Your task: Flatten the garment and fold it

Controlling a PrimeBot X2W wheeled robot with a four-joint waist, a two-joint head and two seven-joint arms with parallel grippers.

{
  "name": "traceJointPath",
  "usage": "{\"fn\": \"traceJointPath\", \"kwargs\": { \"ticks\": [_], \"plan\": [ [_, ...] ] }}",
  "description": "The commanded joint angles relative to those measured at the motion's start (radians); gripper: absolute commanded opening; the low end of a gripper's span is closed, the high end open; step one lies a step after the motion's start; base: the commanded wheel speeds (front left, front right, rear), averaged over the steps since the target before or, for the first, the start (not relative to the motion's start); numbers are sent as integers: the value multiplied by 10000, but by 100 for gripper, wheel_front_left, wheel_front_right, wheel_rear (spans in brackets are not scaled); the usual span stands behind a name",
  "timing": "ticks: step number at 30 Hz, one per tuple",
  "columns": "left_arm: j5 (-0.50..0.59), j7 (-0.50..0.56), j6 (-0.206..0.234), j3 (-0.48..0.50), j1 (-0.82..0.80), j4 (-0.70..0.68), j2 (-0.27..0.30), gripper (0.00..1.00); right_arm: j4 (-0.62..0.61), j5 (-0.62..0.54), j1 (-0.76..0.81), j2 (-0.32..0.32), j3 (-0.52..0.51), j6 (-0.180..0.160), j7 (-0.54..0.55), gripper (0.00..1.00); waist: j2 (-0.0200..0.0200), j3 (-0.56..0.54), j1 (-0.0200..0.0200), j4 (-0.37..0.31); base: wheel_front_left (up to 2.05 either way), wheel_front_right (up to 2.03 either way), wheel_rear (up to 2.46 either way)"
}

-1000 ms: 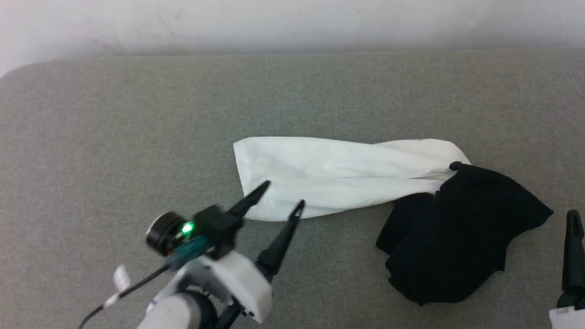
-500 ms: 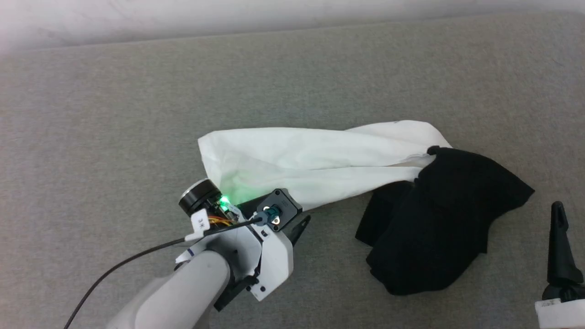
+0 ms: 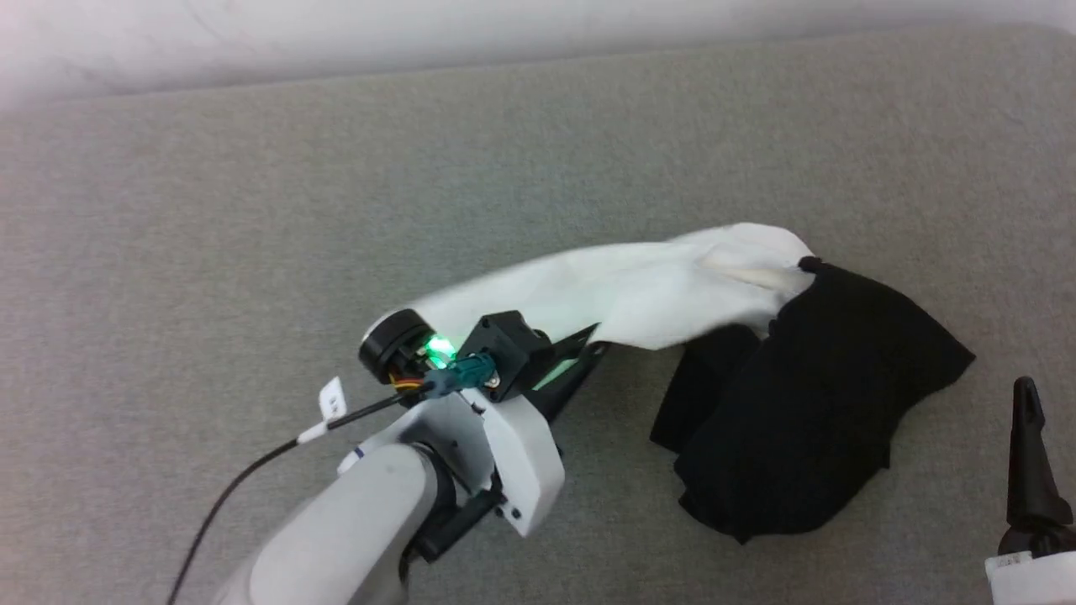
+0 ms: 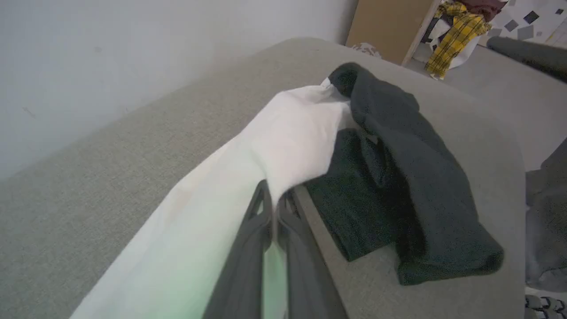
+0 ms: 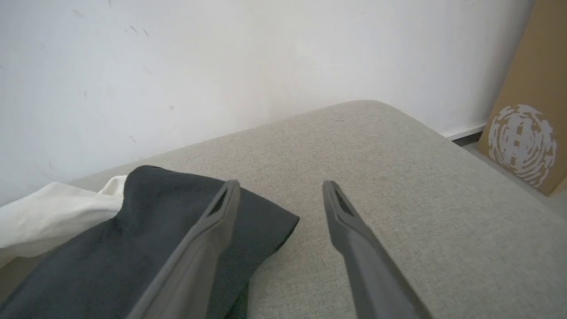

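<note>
Grey padded surface (image 3: 168, 210) up front, and the left tool (image 4: 274, 191) is clenched on the white end of the garment (image 3: 799, 403), holding that end off the surface. The right tool (image 5: 281, 188) hangs released just beside the garment's crumpled black half. Beyond the garment, a white wall (image 3: 504, 34).

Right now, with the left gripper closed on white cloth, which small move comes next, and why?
Probably pull the left gripper toward the robot's left. It is shut on the white end of the garment, raised off the surface, while the black half lies bunched; tension should spread it.
</note>
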Motion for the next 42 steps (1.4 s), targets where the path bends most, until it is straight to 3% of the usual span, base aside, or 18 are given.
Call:
{"fn": "traceJointPath", "kwargs": {
  "ticks": [1,4,9,15,17,18,19,25,32,34,38,42],
  "plan": [
    [-318,-132,108,224,346,-644,-1,0,-25,-34,32,20,-4,-7,66,100,0,-638,-1,535,0,0,0],
    [-634,-173,544,687,1067,-2042,427,0,-57,-30,121,20,-34,-7,180,100,0,-928,-1,729,0,0,0],
    [-667,56,1658,1270,3281,-3832,1777,0,-136,-5,302,20,-109,-7,301,100,0,-1027,-1,1003,0,0,0],
    [-676,-238,2422,1460,5498,-3855,2664,0,-173,-24,370,20,-105,-7,419,100,0,-850,-1,1226,0,0,0],
    [-830,-454,2554,1482,5948,-3546,2633,0,-197,-65,335,20,-65,-7,474,100,0,-783,-1,1286,0,0,0],
    [-853,-548,2591,1469,6046,-3436,2581,58,-207,-83,313,20,-58,-7,501,100,0,-759,-1,1316,0,0,0],
    [-909,-667,2625,1475,6086,-3347,2468,100,-216,-99,282,20,-49,-7,530,100,0,-732,-1,1331,0,0,0],
    [-1734,-1143,2415,1808,5720,-3945,1845,100,-214,-165,140,20,-59,-7,657,100,0,-734,-1,1330,0,0,0],
    [-1881,20,1870,1864,4171,-5844,2210,100,-195,-127,86,20,-97,-7,657,100,0,-614,-1,1175,0,0,0],
    [-1134,521,1483,1451,3425,-5670,2513,100,-149,-97,48,20,-28,-7,621,100,0,-510,-1,1100,0,0,0],
    [-109,975,807,631,2175,-4676,2369,100,-127,-69,-87,20,131,-7,545,100,0,-210,-1,907,0,0,0],
    [468,920,410,116,1261,-3375,2087,100,-139,-99,-234,20,134,-7,503,100,0,155,-1,672,0,0,0]
  ]
}}
